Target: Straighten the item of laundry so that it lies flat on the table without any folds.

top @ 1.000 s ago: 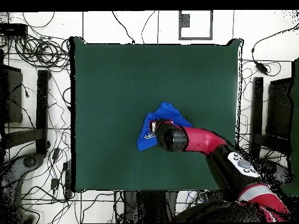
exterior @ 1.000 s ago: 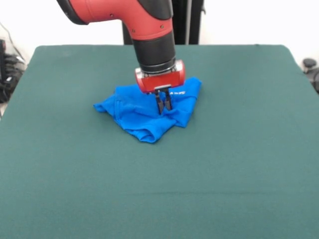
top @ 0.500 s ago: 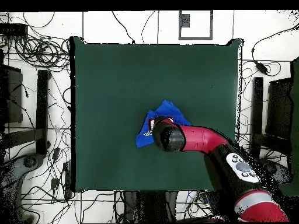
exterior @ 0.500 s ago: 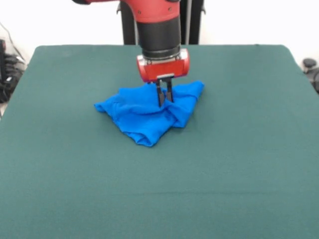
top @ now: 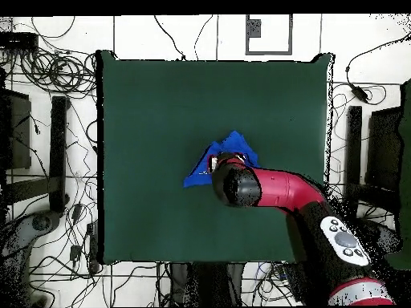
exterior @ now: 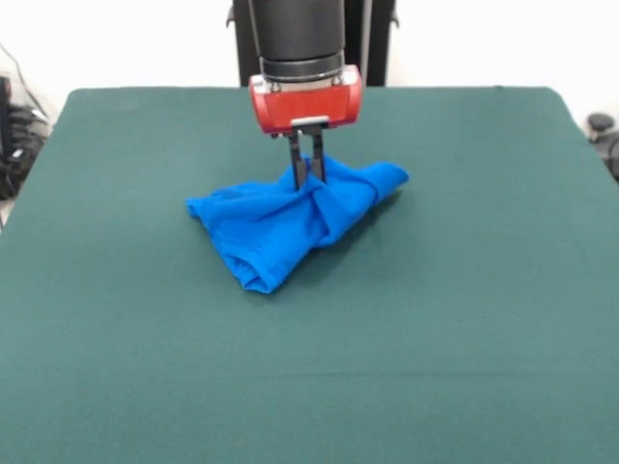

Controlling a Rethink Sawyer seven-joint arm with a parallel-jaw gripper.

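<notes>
The table (exterior: 484, 290) spreads wide and green with plenty of bare room on every side, and near its middle sits the T-shirt (exterior: 271, 227), bunched into a rumpled heap with folds all over. The gripper (exterior: 307, 179) has its fingers pinched close on a peak of cloth at the top of the heap, tenting it upward. This looks like the lift-and-spread step; next I'd expect it to raise the cloth clear and drag it out sideways.

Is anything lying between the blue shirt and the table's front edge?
No. In the front view, only bare green table lies below the T-shirt down to the picture's bottom.
</notes>
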